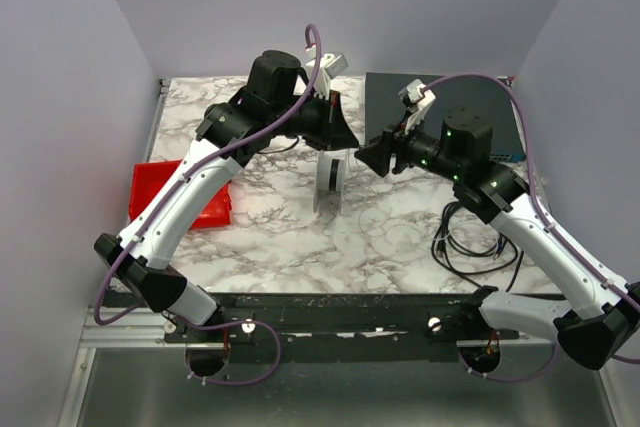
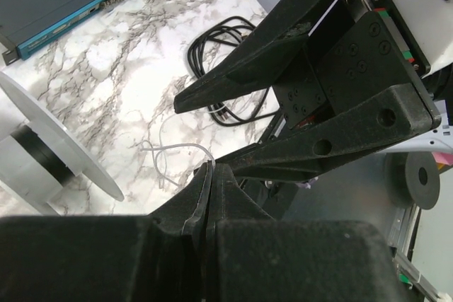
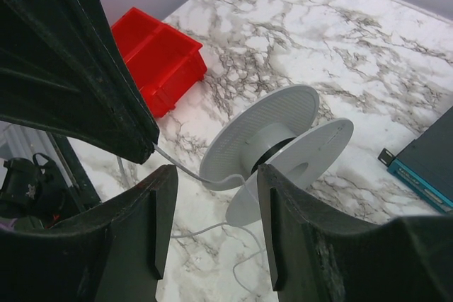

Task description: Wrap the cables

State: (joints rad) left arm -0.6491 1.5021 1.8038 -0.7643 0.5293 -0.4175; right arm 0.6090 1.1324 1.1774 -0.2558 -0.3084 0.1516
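Nearest me, by the near-right corner of the table (image 1: 300, 247), a black cable bundle (image 1: 468, 243) lies in a loose heap w/ nothing touching it. Prob. still to do.

Mid-table the white spool (image 3: 269, 122) stands on its rims. My left gripper (image 2: 209, 171) is pressed together, pinching a thin white cable (image 3: 182, 169) right at the tips. From there the cable runs across between my right gripper's open fingers. More of it lies slack on the table beside the spool, so I'd say winding has barely started; can't tell how many turns are on the hub.

My right gripper (image 3: 216, 196) hangs just beside the spool on the other side, fingers spread approx. halfway, holding nothing I can see.

Further out, a red bin (image 1: 170, 187) sits at the left edge, and a dark box w/ blue port strip (image 1: 470, 92) at the far-right corner.

Writing: no brand, label or text legible anywhere. Ports on the strip too small to read.
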